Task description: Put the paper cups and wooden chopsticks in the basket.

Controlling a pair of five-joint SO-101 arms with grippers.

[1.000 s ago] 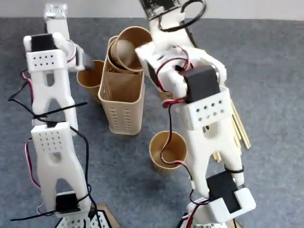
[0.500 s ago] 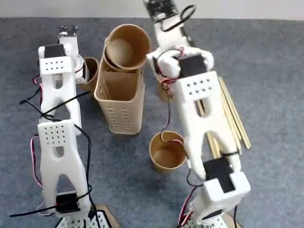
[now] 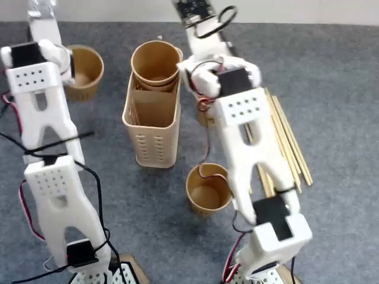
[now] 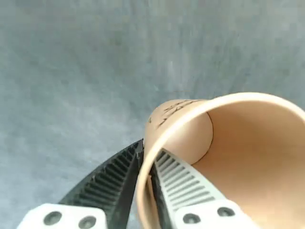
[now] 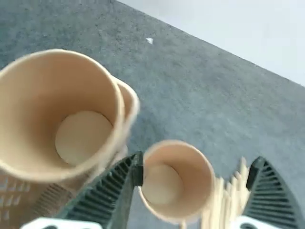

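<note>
High view: the left claw (image 3: 68,63) grips a brown paper cup (image 3: 83,72) by its rim, well to the side of the tall beige perforated plastic basket (image 3: 151,142). One end of the basket already holds a stack of brown paper cups (image 3: 155,62). The pale wooden chopsticks (image 3: 290,142) lie on the grey bench (image 3: 343,89) beside the right arm, and a loose brown cup (image 3: 207,192) stands near the basket's front.

Left wrist view: the claw is pinched on the cup's wall (image 4: 228,143), one finger inside and one outside. That hold looks thin. The cup is best carried level over to the stack, centred above its mouth and lowered until it nests. Only then should the claw let go, since a drop from height could bounce out.

Right wrist view: the right claw (image 5: 190,188) gapes wide above and short of a small brown paper cup (image 5: 174,183) standing between the stack (image 5: 62,119) and the chopsticks (image 5: 224,200). It sits close to the basket, so the left arm should approach from its own side to avoid a clash.
</note>
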